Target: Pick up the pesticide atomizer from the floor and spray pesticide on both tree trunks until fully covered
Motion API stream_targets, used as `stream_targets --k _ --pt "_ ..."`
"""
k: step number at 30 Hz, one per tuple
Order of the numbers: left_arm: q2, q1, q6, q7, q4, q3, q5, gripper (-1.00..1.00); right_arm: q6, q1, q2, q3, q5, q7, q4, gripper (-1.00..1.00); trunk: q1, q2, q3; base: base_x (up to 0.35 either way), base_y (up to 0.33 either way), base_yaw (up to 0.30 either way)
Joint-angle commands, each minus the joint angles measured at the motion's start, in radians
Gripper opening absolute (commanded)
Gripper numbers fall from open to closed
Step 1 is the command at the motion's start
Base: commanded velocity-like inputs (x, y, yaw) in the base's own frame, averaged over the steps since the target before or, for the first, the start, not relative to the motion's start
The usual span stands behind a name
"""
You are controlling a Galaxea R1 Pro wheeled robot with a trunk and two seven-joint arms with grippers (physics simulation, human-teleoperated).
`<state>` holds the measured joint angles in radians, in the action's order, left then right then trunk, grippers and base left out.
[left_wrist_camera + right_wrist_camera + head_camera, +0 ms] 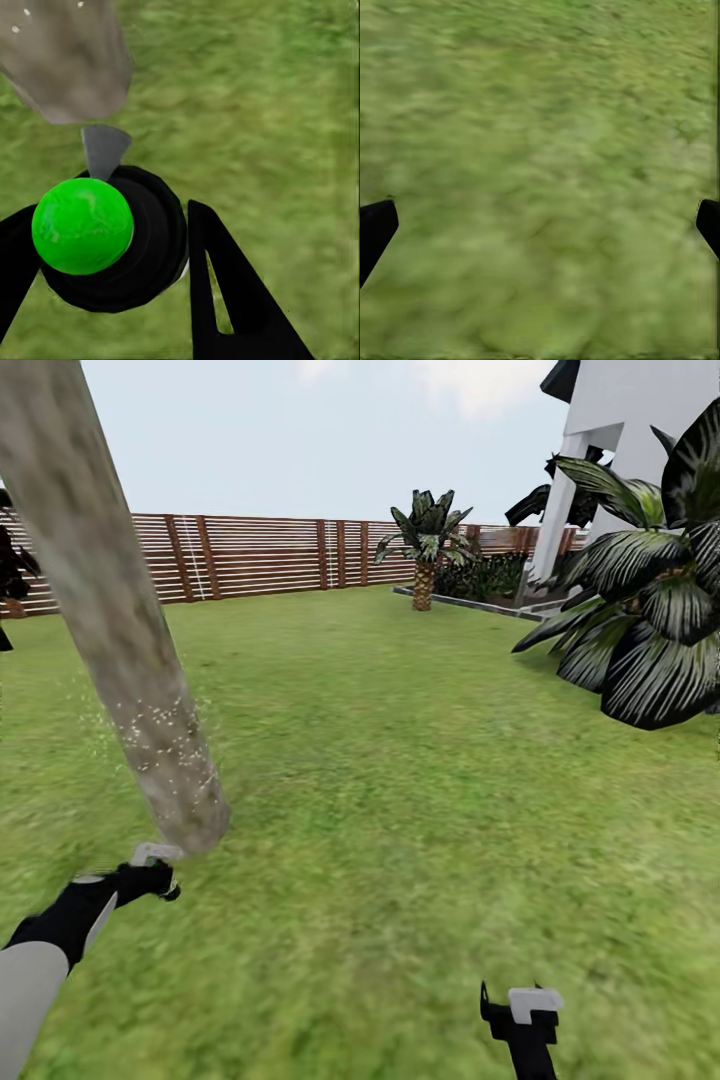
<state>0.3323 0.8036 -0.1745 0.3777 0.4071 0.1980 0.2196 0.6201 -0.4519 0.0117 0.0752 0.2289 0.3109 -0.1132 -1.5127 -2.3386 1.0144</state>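
A: Where does the sprayer (97, 232) sit, and how far along does the job look?

B: It is off the grass and in the left gripper (112, 247), whose black fingers (225, 285) pinch its round black body from both sides. Its green ball top faces the wrist camera, and its grey nozzle points at the foot of the trunk (120, 630), very near the bark. In the head view the left gripper's pale part (155, 852) pokes out just beside the trunk's base.

A: So the pickup is done. Is the trunk covered?

B: Only partly, by the look of it. White specks (165, 740) dot the lower stretch of bark, and a few drift in the air beside it. Higher up the bark looks bare, so this trunk probably needs more.

A: And the counts?

B: One sprayer. One thick pale trunk in view, so a second tree remains to be found and sprayed. Two grippers: the right gripper (525, 1015) hangs low over the lawn (400, 780), its fingers (375, 229) spread wide and holding nothing. Farther out stand one small palm (425, 550), one big dark-leaved plant (650, 600), the slatted fence (260, 555) and a white building (640, 420).
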Motion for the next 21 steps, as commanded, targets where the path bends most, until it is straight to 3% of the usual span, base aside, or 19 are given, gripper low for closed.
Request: stream_targets --k 1,4,6,7,9,11,13,17,21 --pt "0.001 -0.007 0.025 0.092 0.002 0.006 0.042 -1.00 0.002 -0.001 -0.001 0.008 0.011 0.001 -0.001 1.00 0.001 0.000 0.001 -0.339 0.000 0.000" --pt "0.004 -0.015 0.109 0.302 0.003 0.001 0.174 -1.00 0.001 -0.001 -0.001 -0.022 0.036 -0.036 -0.021 1.00 0.001 0.000 0.001 -0.339 0.000 0.000" --pt "0.003 -0.016 0.184 0.470 0.009 0.000 0.282 -1.00 -0.034 -0.003 0.000 -0.087 0.128 -0.174 -0.099 1.00 0.001 0.000 0.001 -0.338 0.000 0.000" --pt "0.002 -0.016 0.197 0.516 0.010 0.001 0.307 -1.00 -0.069 -0.006 0.000 -0.097 0.157 -0.234 -0.127 1.00 0.001 0.000 0.001 -0.338 0.000 0.000" --pt "0.001 -0.010 0.214 0.624 0.015 0.002 0.364 -1.00 -0.234 -0.029 -0.001 -0.112 0.211 -0.436 -0.237 1.00 0.001 0.000 0.001 -0.338 0.000 0.000" --pt "-0.006 -0.005 0.219 0.679 0.018 0.001 0.408 -1.00 -0.352 -0.054 0.000 -0.117 0.226 -0.646 -0.323 1.00 0.001 0.000 0.001 -0.326 0.000 0.000" --pt "-0.024 -0.001 0.218 0.714 0.020 -0.019 0.448 -1.00 -0.395 -0.074 -0.001 -0.119 0.230 -0.809 -0.383 1.00 0.001 0.000 0.001 -0.141 0.000 0.000" --pt "-0.077 0.000 0.211 0.730 0.021 -0.112 0.474 -1.00 -0.410 -0.087 -0.002 -0.122 0.232 -0.991 -0.452 1.00 0.001 0.000 0.001 -0.029 0.000 0.000" --pt "-0.093 -0.002 0.209 0.731 0.020 -0.221 0.475 -1.00 -0.411 -0.088 -0.006 -0.124 0.232 -1.043 -0.465 1.00 0.001 0.000 0.001 -0.002 0.000 0.000"
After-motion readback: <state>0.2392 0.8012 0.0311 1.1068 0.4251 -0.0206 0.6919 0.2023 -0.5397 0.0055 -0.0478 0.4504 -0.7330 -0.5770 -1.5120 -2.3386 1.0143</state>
